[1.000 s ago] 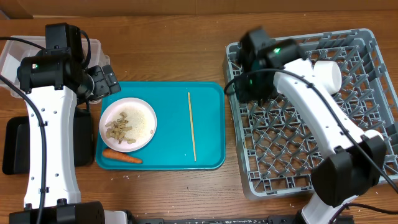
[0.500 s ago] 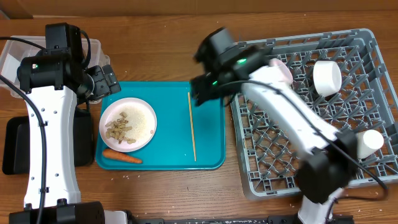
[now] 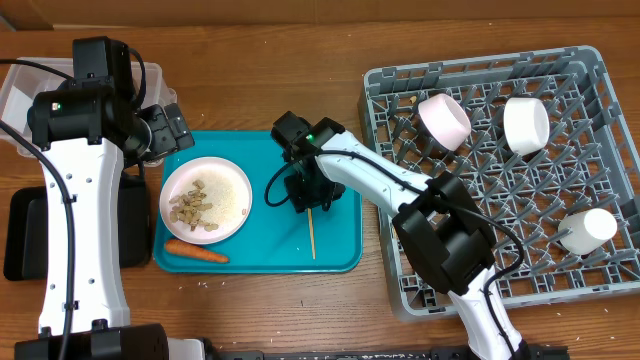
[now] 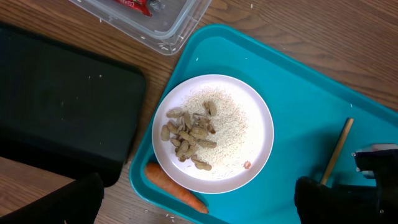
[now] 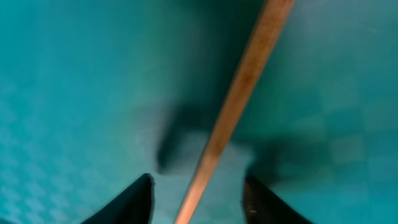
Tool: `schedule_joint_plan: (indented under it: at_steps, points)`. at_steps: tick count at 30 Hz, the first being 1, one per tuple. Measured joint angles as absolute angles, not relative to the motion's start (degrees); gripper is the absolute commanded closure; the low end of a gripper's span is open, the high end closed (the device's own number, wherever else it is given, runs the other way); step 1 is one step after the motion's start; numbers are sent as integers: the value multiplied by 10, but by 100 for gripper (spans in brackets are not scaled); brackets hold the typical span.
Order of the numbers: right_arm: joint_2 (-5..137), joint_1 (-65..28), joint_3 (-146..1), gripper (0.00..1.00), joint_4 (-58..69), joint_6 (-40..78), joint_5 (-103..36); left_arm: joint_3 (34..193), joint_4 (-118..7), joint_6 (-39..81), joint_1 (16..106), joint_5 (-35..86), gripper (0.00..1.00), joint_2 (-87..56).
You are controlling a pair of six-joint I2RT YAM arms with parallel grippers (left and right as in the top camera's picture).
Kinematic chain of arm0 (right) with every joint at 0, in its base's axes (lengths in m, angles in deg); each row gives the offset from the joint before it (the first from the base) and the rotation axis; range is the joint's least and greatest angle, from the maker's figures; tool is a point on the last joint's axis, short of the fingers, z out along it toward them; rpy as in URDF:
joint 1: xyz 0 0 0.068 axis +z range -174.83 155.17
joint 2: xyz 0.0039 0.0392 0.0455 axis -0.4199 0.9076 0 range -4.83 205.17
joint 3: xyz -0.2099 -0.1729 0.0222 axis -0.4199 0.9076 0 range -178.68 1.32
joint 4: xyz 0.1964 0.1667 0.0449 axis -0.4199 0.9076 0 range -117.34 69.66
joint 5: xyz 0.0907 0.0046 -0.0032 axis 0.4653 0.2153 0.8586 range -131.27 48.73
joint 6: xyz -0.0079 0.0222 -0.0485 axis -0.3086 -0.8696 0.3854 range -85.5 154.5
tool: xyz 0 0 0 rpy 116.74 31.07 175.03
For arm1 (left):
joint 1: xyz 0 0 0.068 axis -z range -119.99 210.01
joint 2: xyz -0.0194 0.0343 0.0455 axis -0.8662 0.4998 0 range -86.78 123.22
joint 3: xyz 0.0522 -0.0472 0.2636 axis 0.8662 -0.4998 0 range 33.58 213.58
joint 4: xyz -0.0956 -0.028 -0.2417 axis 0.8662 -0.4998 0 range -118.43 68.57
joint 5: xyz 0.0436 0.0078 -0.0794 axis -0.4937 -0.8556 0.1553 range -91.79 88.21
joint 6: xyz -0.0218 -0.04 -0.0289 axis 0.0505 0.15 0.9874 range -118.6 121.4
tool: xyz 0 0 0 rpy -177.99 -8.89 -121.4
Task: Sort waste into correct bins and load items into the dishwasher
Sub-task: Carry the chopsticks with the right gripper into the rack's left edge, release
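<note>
1. The right gripper (image 5: 196, 202) was set with its fingers (image 5: 134, 199) apart. The wooden stick (image 5: 239, 93) lay in the gap between them, with tray surface visible on either side. Contact could not be confirmed.
2. The stick lay flat on the teal tray (image 3: 340, 250). Its long axis ran from between the fingertips diagonally away from them.
3. The right arm (image 3: 365, 175) was extended from the dish rack (image 3: 560, 290) side across the tray, with the wrist pointed down.
4. The left gripper (image 4: 199, 186) was held wide apart with nothing gripped. The white plate (image 4: 214, 134) and the carrot (image 4: 177, 190) lay below, between its fingers.
</note>
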State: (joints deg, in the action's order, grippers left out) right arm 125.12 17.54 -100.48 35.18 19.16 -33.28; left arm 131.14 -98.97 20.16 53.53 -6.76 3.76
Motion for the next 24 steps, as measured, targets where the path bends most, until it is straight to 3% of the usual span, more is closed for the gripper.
schedule_joint_plan:
  at_steps: [4, 9, 11, 24]
  points:
    - [1253, 175, -1005, 79, 351, 187, -342, 1311, -990, 206, 535, -68, 0, 38]
    - [1253, 175, -1005, 86, 352, 181, -345, 1311, -990, 206, 535, -68, 0, 38]
    - [1253, 175, -1005, 96, 353, 181, -346, 1311, -990, 206, 535, -68, 0, 38]
    - [1249, 133, -1059, 96, 463, 204, -347, 1311, -990, 206, 535, -68, 0, 38]
